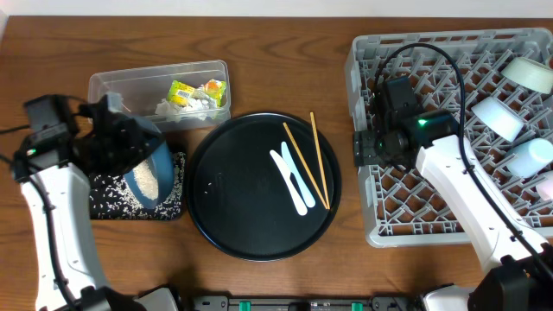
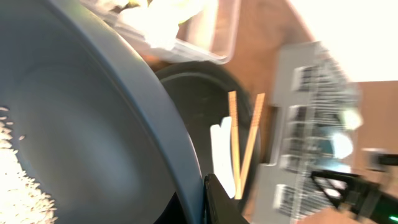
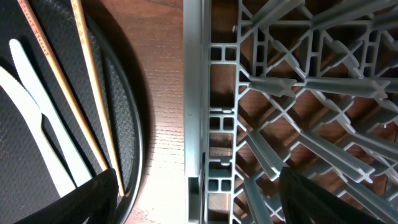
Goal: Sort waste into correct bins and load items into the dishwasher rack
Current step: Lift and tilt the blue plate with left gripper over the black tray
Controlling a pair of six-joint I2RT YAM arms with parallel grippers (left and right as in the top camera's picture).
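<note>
The dark-blue bowl (image 1: 149, 164) hangs tilted over the shallow black tray (image 1: 108, 200), with white rice (image 1: 145, 181) lying inside it. My left gripper (image 1: 121, 142) is shut on the bowl's rim (image 2: 168, 124); the rice (image 2: 12, 186) shows at lower left in its wrist view. The clear tub (image 1: 112, 86) holds yellow-green wrappers (image 1: 183, 91) and a white tissue (image 1: 177, 108). Two chopsticks (image 1: 307, 164) and two white knives (image 1: 292, 180) lie on the round black tray (image 1: 233, 216). My right gripper (image 1: 363, 149) hangs open over the left edge of the dishwasher rack (image 1: 389, 216) (image 3: 199, 124), holding nothing.
Pale teal and white cups (image 1: 497, 117) sit at the rack's right side. In the right wrist view, a bare strip of wooden table (image 3: 165, 112) separates the round tray's rim (image 3: 134, 124) from the rack. The right arm's cable (image 1: 432, 52) loops over the rack.
</note>
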